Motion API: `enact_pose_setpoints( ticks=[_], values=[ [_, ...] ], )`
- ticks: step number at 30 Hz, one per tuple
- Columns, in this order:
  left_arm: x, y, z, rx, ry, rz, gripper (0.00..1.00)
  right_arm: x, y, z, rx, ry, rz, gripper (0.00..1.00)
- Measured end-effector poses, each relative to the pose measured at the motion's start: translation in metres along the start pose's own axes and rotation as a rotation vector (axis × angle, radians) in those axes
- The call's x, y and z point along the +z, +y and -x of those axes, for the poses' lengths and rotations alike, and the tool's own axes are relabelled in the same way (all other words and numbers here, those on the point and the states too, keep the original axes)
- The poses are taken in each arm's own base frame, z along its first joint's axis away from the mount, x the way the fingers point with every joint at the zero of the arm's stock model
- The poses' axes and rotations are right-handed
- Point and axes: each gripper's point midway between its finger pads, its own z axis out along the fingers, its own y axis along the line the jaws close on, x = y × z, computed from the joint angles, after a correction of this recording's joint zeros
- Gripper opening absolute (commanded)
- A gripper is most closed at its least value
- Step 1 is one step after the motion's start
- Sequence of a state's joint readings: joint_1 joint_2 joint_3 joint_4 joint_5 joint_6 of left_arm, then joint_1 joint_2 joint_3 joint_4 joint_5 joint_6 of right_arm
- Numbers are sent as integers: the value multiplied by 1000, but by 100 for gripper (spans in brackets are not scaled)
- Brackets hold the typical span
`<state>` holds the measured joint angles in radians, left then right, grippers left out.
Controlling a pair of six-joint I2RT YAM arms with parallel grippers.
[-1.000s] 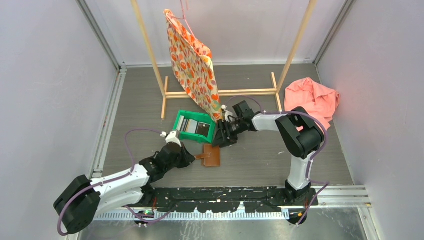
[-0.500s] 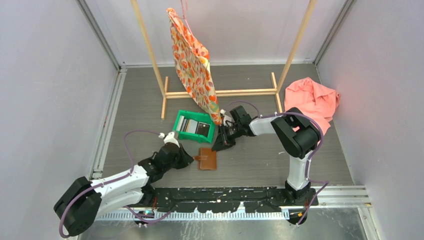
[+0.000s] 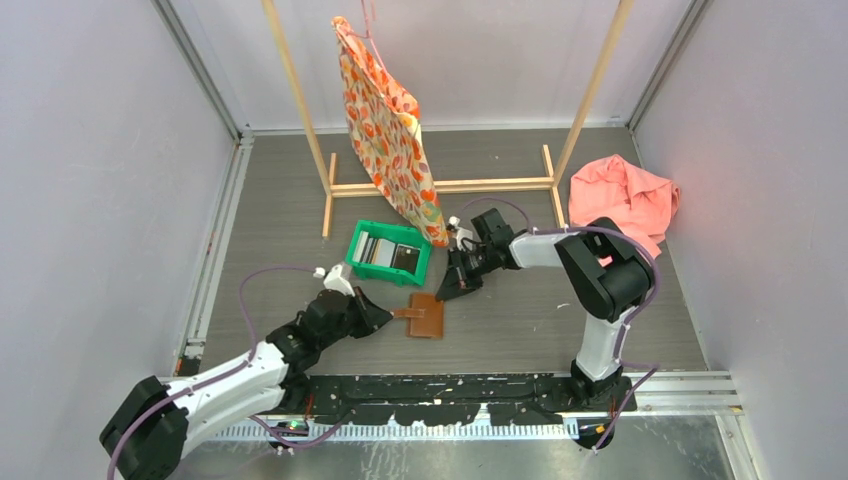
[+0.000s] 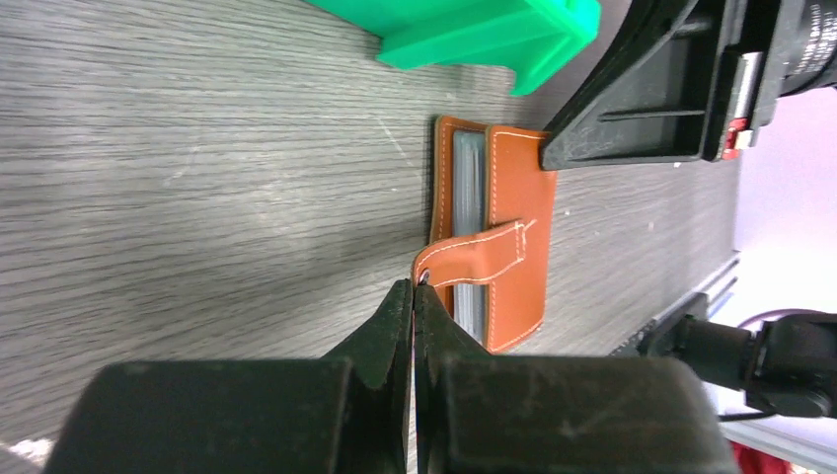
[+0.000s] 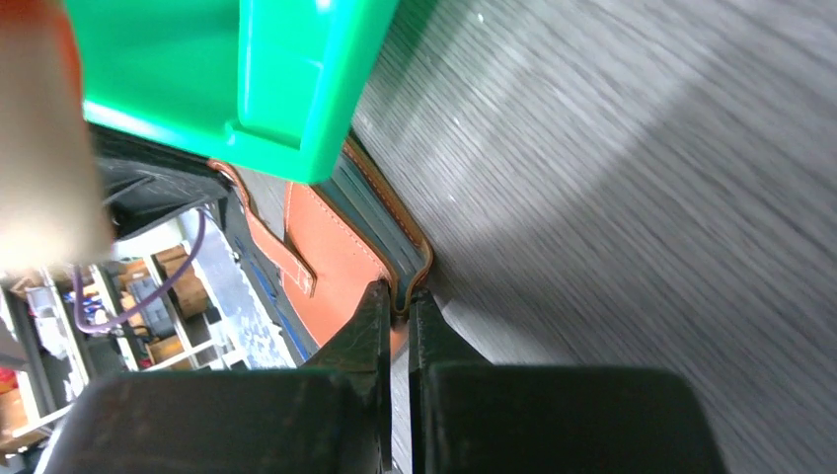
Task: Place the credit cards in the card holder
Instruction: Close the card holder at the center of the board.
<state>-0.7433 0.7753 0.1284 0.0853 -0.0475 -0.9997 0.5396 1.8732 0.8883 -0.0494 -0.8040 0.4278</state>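
The brown leather card holder lies closed on the grey floor just in front of the green bin. My left gripper is shut on the end of its snap strap, which arches up off the cover. My right gripper comes in from the far side. It is shut on the holder's far corner edge, seen up close in the right wrist view. The credit cards, grey and black, lie inside the bin. Greyish inner layers show between the holder's covers.
The green plastic bin stands directly behind the holder. A wooden rack with a hanging orange patterned cloth bag is behind it. A pink garment lies at the back right. Walls close in both sides.
The right gripper came down from beside the bin and closed on the holder's far edge. The left arm shifted slightly, still holding the strap, and the holder moved a little.
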Motion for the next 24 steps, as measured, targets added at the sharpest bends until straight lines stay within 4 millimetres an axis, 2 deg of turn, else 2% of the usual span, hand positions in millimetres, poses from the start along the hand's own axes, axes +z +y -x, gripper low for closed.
enact_pose_setpoints(
  ticks=[8,13,19,24],
  values=[
    [1,-19,-1,-70,1,-107,4,-21,-7,-7,-79,17,-64,1],
    [3,-28,0,-98,5,-140,27,-35,-11,-4,-94,2,-91,1],
    [7,-36,-2,-118,22,-174,60,-58,-13,12,-116,-75,-123,1],
    [8,-50,-3,-111,45,-240,69,-70,-16,20,-122,-113,-133,1]
  ],
)
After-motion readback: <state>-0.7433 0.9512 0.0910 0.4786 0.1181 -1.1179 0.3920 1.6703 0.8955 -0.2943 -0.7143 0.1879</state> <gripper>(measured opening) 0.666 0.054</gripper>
